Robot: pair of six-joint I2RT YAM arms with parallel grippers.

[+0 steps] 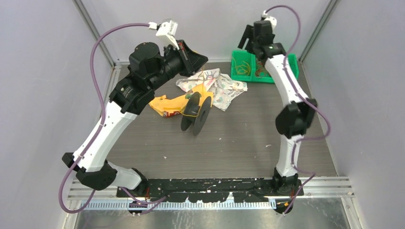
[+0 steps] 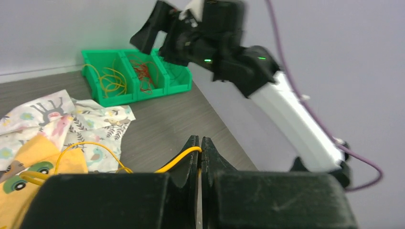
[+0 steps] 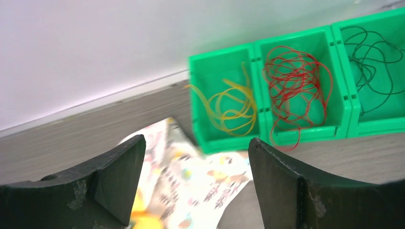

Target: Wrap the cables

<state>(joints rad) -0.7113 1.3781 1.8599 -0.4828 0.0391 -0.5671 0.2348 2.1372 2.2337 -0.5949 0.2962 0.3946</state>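
A grey wood-grain table [image 1: 248, 143] sits between pale walls. The left gripper [image 2: 200, 141] is pressed together on a yellow wire [image 2: 176, 161]. The pinched strand runs down toward the black spool [image 1: 200, 117], which stands on edge beside a yellow cloth [image 1: 162, 105] and a patterned cloth [image 1: 229, 90]. The right gripper [image 3: 196, 143] stands wide apart, holding nothing, above a green bin [image 3: 255, 47] with yellow, red and black wire coils [image 3: 293, 81] in separate compartments. The step in hand looks like winding the held strand onto the spool. The next move likely calls for keeping that strand taut while the free gripper steadies or turns the spool.
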